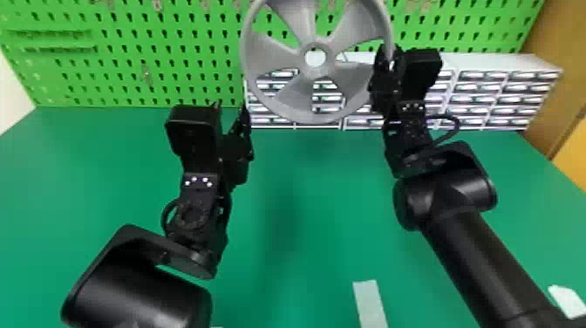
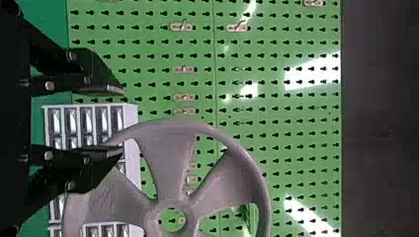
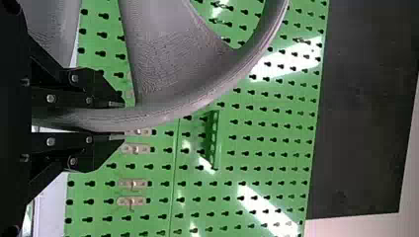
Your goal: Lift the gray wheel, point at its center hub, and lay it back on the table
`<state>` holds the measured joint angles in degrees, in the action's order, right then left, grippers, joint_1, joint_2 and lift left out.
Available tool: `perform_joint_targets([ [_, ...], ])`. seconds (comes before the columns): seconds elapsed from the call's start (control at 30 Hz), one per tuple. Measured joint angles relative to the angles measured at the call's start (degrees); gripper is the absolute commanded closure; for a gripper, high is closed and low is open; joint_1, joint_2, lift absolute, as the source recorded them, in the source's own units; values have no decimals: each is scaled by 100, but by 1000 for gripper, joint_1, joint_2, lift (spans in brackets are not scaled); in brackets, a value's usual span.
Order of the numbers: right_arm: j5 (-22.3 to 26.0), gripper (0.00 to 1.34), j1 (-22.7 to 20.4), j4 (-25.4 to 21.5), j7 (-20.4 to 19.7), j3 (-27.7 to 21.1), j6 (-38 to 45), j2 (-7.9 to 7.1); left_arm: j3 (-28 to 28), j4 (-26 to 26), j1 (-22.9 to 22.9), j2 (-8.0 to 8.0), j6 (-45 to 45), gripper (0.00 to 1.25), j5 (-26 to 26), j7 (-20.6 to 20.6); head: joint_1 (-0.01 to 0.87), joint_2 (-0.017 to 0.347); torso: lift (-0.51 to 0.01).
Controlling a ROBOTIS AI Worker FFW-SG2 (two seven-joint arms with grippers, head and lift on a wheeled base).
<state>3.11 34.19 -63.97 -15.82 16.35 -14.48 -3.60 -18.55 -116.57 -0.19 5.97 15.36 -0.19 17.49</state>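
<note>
Gray wheel (image 1: 298,93) is up off the green surface (image 1: 314,187) in the head view, standing upright with its round face toward the camera. Its center hub (image 1: 330,61) has a round hole through the middle, and broad spokes run out from there to the rim. The right gripper (image 1: 387,65) has hold of the rim at the wheel's right side. The left gripper (image 1: 231,115) is near the lower left of the rim, its fingers parted, with nothing between them. Behind the wheel are a green pegboard (image 1: 131,87) and a white cabinet of small drawers (image 1: 458,65). A pale strip (image 1: 369,303) lies on the surface between the arms.

In the left wrist view, the left gripper (image 2: 122,121) is well open and empty. Part of the wheel shows past one finger, in front of the pegboard; whether that finger touches it, I cannot tell.

In the right wrist view, the right gripper (image 3: 123,119) has its two fingers closed on the rim, one to each side of it. A spoke rises from the rim beside them, and beyond is a small green rack (image 3: 213,140) on the pegboard, along with metal hooks (image 3: 132,183).
</note>
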Motion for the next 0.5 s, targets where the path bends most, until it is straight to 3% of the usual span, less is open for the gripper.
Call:
perform_joint_targets([
  [0.2, 1, 1165, 0, 0, 0, -6, 34, 0, -131, -7, -20, -34, 87, 1113, -99, 104, 692, 48, -96],
  [0.5, -6, 1165, 0, -1, -6, -27, 51, -9, -484, -70, -35, 31, 129, 1142, -216, 679, 692, 48, -96],
])
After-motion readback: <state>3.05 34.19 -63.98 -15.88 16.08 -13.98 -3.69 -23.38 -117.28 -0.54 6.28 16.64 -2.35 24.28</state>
